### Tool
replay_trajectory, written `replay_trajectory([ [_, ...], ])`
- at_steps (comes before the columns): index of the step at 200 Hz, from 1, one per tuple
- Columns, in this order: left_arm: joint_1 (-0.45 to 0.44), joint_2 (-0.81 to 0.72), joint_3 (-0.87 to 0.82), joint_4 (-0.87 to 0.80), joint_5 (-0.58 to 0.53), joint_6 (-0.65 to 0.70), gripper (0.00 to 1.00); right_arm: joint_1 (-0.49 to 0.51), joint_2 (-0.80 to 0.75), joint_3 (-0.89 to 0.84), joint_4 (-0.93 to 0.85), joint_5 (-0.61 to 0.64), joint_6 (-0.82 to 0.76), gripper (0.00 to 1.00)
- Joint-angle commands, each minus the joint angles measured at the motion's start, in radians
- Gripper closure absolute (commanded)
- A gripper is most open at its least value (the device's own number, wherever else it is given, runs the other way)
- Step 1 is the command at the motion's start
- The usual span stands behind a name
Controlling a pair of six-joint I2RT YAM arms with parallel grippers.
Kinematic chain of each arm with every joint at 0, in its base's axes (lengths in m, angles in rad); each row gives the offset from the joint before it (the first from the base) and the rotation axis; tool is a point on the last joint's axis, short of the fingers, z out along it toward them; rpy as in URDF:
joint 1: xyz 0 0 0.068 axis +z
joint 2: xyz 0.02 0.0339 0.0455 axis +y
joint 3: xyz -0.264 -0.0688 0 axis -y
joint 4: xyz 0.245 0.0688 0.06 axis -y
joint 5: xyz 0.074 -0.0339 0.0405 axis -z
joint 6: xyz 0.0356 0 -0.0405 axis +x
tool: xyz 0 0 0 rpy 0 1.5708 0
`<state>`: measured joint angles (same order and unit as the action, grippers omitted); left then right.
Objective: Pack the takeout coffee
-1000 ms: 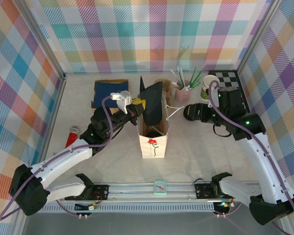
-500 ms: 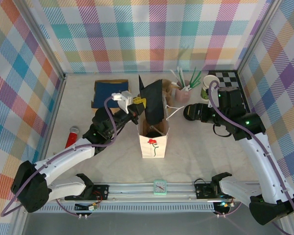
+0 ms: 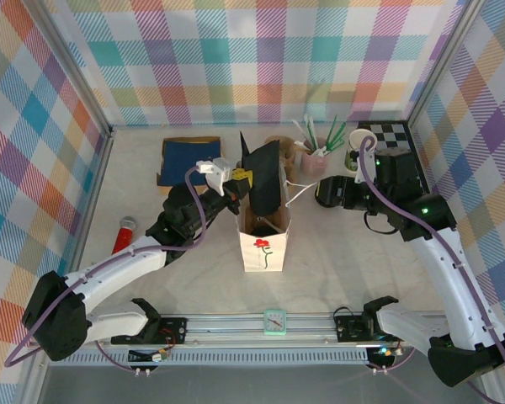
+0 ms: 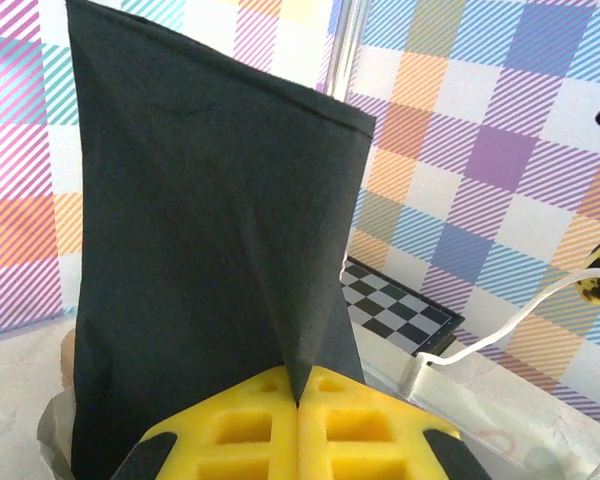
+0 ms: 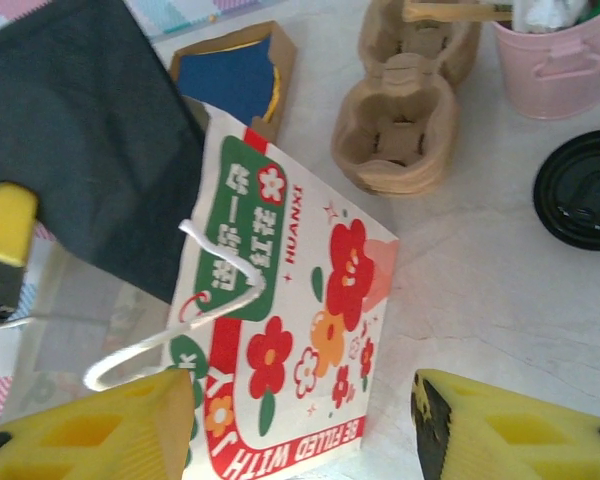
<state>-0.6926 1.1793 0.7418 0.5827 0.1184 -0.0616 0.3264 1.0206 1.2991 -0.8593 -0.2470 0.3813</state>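
Observation:
A white flower-printed paper bag (image 3: 263,246) stands open at the table's middle; its printed side (image 5: 310,290) faces my right wrist camera. My left gripper (image 3: 236,179) is shut on a black napkin (image 3: 265,178), which hangs over the bag's mouth. The yellow fingers (image 4: 370,425) pinch the napkin's lower point (image 4: 210,250). To the right of the bag, my right gripper (image 3: 321,194) is open. Its fingers (image 5: 500,435) stand wide apart near the bag's handle. The takeout coffee is hidden; something dark sits low inside the bag (image 3: 263,225).
A round black lid (image 5: 583,190) lies beside the pink cup of straws (image 3: 313,158). A lidless green-and-cream cup (image 3: 356,145) and a checkered board (image 3: 397,139) are at the back right. There are also a brown cup carrier (image 5: 405,110), a blue-filled box (image 3: 188,158) and a red object (image 3: 123,233).
My right gripper's jaws have widened and the hand has moved slightly toward the bag. The left arm has shifted a little, still holding the napkin.

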Motion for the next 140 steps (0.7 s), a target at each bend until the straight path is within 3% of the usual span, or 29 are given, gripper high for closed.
replay_trajectory([
  [1,-0.015,0.008,0.001,0.034,0.013,0.014,1.0,-0.002,0.022,0.064,0.045,-0.098,-0.011,0.37],
  [140,-0.016,0.032,0.001,-0.011,0.03,0.003,0.98,0.205,0.254,0.351,0.0,-0.034,-0.053,0.35],
])
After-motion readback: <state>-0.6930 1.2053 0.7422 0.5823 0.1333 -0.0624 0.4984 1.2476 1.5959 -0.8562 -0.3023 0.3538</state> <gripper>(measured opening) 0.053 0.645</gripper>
